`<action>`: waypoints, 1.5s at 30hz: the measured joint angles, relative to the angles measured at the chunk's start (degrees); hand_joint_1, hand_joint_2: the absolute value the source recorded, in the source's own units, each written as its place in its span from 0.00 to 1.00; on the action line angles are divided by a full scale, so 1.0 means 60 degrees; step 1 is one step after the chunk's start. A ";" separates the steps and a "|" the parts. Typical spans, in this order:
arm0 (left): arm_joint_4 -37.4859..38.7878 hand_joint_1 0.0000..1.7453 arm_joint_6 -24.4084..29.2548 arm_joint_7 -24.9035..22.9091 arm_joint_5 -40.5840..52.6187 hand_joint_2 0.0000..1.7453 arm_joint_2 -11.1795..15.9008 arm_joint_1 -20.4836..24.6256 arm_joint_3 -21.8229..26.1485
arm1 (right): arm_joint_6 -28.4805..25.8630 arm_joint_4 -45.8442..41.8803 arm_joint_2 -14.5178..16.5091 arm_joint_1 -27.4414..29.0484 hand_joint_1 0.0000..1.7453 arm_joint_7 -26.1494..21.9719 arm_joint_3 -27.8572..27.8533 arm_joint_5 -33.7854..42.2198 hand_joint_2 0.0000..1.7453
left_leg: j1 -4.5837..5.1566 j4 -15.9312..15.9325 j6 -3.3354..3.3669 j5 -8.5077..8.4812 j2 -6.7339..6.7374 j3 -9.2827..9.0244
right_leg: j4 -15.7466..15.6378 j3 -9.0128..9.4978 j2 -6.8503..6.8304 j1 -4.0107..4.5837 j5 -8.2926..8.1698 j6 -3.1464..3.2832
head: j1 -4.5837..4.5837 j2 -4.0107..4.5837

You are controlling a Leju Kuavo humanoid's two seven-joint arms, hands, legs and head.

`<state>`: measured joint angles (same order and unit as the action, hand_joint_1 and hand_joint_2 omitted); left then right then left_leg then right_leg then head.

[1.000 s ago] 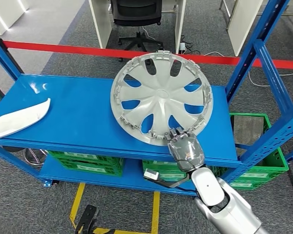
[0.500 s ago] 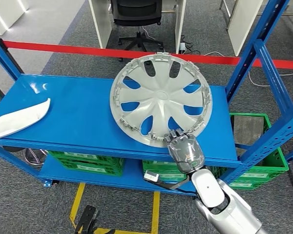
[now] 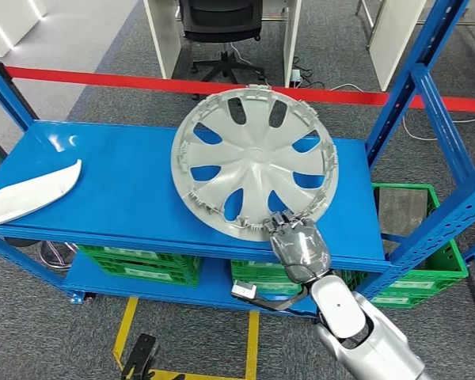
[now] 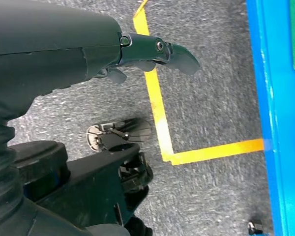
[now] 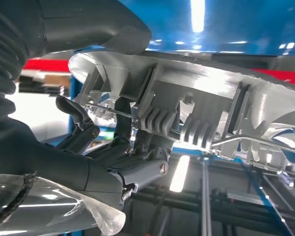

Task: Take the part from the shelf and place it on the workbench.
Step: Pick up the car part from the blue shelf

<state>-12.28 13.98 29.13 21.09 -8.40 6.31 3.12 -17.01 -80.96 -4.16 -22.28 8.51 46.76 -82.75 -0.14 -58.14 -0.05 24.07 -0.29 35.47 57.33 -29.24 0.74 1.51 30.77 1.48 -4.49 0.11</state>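
Note:
A silver hubcap (image 3: 253, 158) with several spoke openings stands tilted above the right half of the blue shelf (image 3: 121, 182), its near rim raised. My right hand (image 3: 298, 244) grips that near rim from below and in front. In the right wrist view the thumb lies over the hubcap (image 5: 183, 83) rim while the dark fingers (image 5: 120, 132) curl under its ribbed clips. My left hand (image 4: 101, 44) hangs over the floor with a finger stretched out and nothing in it.
A white curved trim piece (image 3: 28, 194) lies at the shelf's left end. Blue uprights (image 3: 426, 103) rise at the right. Green crates (image 3: 426, 269) sit on the lower level. A yellow line (image 4: 157, 103) marks the grey carpet.
The hubcap has shifted left, still held by my right hand, which moved slightly left with it.

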 joint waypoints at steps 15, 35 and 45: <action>0.0000 0.00 0.0401 -0.0676 0.0077 1.00 0.0060 -0.0005 0.0187 | -0.0199 -0.1026 -0.0468 0.0763 1.00 -0.0398 0.0341 0.0320 1.00 | 0.0000 0.0001 0.0000 0.0001 -0.0001 0.0000 | -0.0001 0.0000 -0.0002 0.0000 0.0001 0.0000 | -0.0001 0.0000; 0.0000 0.00 0.0574 -0.1433 0.0127 1.00 0.0059 0.0033 0.0278 | -0.0345 -0.1676 -0.0658 0.1131 1.00 -0.0389 0.0642 0.0319 1.00 | -0.0145 0.0305 0.0161 -0.0095 0.0049 -0.0142 | 0.1140 -0.0596 -0.0026 -0.0142 0.0714 -0.0352 | 0.0065 0.0000; 0.0000 0.00 0.0553 -0.1471 0.0199 1.00 0.0041 0.0024 0.0287 | -0.0376 -0.1685 -0.0764 0.1179 1.00 -0.0382 0.0705 0.0319 1.00 | -0.0613 0.0204 -0.0595 -0.0107 0.0029 -0.0109 | 0.0253 -0.0355 -0.0025 -0.0557 -0.0229 -0.0925 | 0.0070 0.0000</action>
<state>-12.28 17.30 20.31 22.28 -8.16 6.46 4.84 -19.26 -91.07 -8.74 -15.21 6.22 50.99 -80.83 -3.81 -56.92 -3.62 23.43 -0.12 34.81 58.85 -31.37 0.59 -1.83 29.40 -4.07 -4.07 0.11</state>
